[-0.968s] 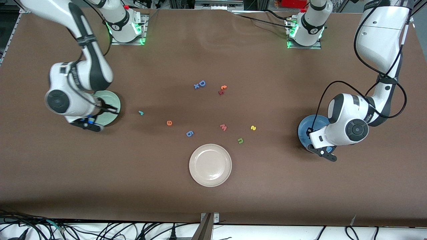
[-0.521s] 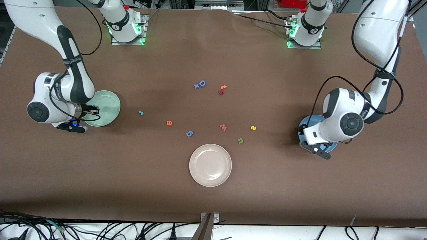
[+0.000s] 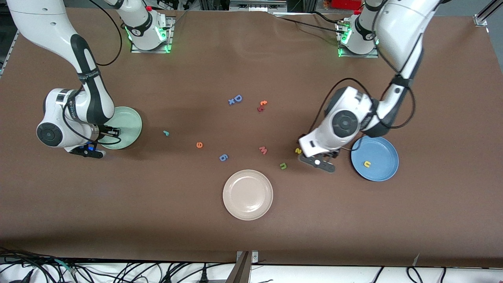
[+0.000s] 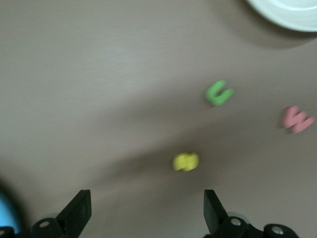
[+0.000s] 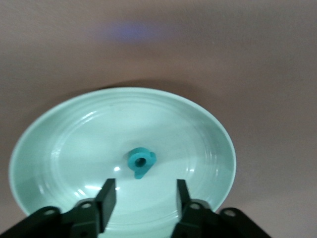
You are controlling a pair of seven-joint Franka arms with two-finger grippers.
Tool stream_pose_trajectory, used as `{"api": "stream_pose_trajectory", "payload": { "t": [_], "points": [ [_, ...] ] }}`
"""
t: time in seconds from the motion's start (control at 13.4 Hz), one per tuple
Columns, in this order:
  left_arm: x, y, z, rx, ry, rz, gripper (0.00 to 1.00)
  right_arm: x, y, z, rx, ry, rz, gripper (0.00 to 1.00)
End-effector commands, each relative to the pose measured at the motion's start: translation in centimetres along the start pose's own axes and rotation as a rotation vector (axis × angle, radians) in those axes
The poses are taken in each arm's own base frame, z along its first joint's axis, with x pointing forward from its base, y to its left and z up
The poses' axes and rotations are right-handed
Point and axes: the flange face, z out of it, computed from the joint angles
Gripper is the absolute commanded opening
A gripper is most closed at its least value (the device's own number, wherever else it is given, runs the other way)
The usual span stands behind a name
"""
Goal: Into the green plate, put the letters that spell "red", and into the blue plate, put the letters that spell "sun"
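A teal "d" (image 5: 140,161) lies in the green plate (image 3: 131,122), and my right gripper (image 5: 144,196) hangs open just above that plate with nothing between its fingers. The blue plate (image 3: 383,153) holds a yellow "u" (image 3: 367,164). My left gripper (image 4: 146,213) is open above the bare table between the blue plate and the yellow "s" (image 3: 298,150), which lies just ahead of its fingertips. The green "n" (image 3: 283,166), orange "e" (image 3: 199,145) and teal "r" (image 3: 166,133) lie loose on the table.
A beige plate (image 3: 247,194) sits nearest the front camera, mid-table. A pink "w" (image 3: 263,149) lies beside the "s" and a blue "6" (image 3: 223,157) beside the "e". A blue "D" (image 3: 235,99) and two small orange-red letters (image 3: 262,105) lie farther back.
My left gripper opened over the blue plate, left the "u" in it and swung over to the "s". My right gripper opened over the green plate and the "d" now lies there.
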Motion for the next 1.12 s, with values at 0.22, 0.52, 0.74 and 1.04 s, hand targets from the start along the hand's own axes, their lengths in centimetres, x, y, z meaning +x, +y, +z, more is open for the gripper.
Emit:
{"api": "stream_pose_trajectory", "payload": {
  "t": [0.22,0.52,0.74,1.04],
  "points": [
    [0.8,1.4,6.0,0.071,0.026,-0.077,0.98,-3.0,-8.5,-6.0,0.035,0.022,0.064,0.98],
    [0.2,1.5,8.1,0.062,0.005,-0.080,0.88,-4.0,-14.4,-5.6,0.089,0.020,0.155,0.91],
    [-0.6,2.7,8.8,0.062,-0.011,-0.094,0.82,-3.5,-16.3,-3.7,0.117,0.019,0.197,0.83],
    [-0.8,2.8,8.8,0.063,-0.014,-0.093,0.58,-3.5,-18.0,-1.6,0.109,0.015,0.246,0.64]
  ]
}}
